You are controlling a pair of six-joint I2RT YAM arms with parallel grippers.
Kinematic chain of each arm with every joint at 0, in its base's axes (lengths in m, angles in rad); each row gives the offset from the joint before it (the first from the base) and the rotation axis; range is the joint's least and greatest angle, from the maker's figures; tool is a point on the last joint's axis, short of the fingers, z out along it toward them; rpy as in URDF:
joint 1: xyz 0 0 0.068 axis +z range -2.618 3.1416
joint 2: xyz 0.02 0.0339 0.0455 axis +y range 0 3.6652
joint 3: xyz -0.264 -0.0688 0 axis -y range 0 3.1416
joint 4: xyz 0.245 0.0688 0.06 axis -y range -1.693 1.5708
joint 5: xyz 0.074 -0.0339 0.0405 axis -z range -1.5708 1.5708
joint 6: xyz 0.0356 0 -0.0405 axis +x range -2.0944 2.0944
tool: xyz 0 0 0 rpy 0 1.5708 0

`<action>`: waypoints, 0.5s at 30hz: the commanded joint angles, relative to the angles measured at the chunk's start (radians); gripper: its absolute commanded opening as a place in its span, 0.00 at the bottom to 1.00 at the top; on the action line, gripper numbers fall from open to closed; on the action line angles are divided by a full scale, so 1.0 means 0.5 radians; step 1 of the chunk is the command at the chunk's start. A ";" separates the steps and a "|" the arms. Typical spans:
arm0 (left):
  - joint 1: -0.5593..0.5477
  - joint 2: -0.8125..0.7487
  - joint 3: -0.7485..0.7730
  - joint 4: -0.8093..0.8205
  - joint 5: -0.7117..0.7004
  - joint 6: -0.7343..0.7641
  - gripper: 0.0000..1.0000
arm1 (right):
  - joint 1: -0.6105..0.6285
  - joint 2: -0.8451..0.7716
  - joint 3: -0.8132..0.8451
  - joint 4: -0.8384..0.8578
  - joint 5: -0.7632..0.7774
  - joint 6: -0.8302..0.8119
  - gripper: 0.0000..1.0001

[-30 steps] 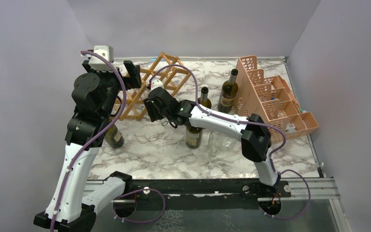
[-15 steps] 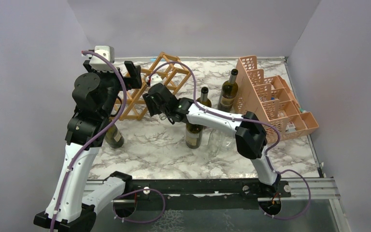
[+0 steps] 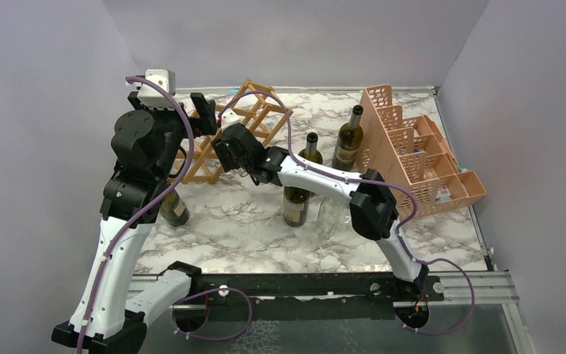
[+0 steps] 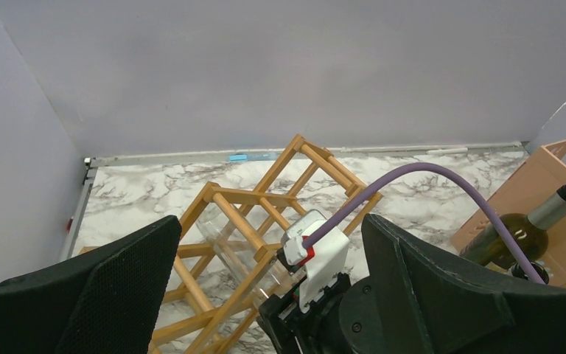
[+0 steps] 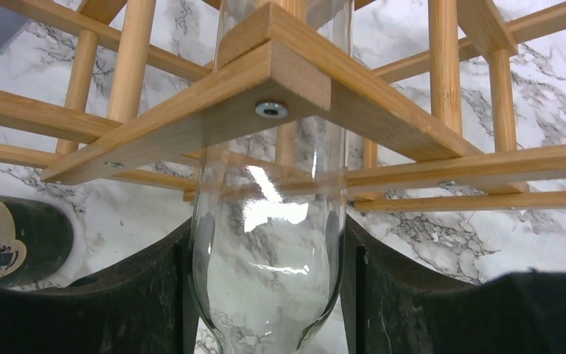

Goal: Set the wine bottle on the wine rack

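Note:
The wine bottle (image 5: 273, 251) is clear glass, and my right gripper (image 5: 269, 295) is shut on its body. Its far end passes through a cell of the light-brown wooden wine rack (image 5: 280, 81). In the top view the right gripper (image 3: 232, 147) sits against the front of the rack (image 3: 254, 110), at the back left of the table. The left wrist view shows the clear bottle (image 4: 225, 240) lying slanted inside the lattice (image 4: 236, 199). My left gripper (image 4: 269, 221) hangs open above the rack's left side (image 3: 191, 122) and holds nothing.
A pink plastic stepped crate (image 3: 413, 155) stands at the right. A green bottle (image 3: 348, 140) stands beside it, a dark bottle (image 3: 300, 188) under the right forearm, and another dark bottle (image 3: 173, 209) by the left arm. Grey walls enclose the marble table (image 3: 236, 228).
My right gripper has carried the clear bottle left and back, pushing it further into the rack. The left arm has not moved.

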 commanded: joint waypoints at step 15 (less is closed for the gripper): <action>0.000 -0.021 0.065 -0.017 0.040 0.024 0.99 | -0.016 0.303 0.421 -0.148 -0.061 -0.183 0.52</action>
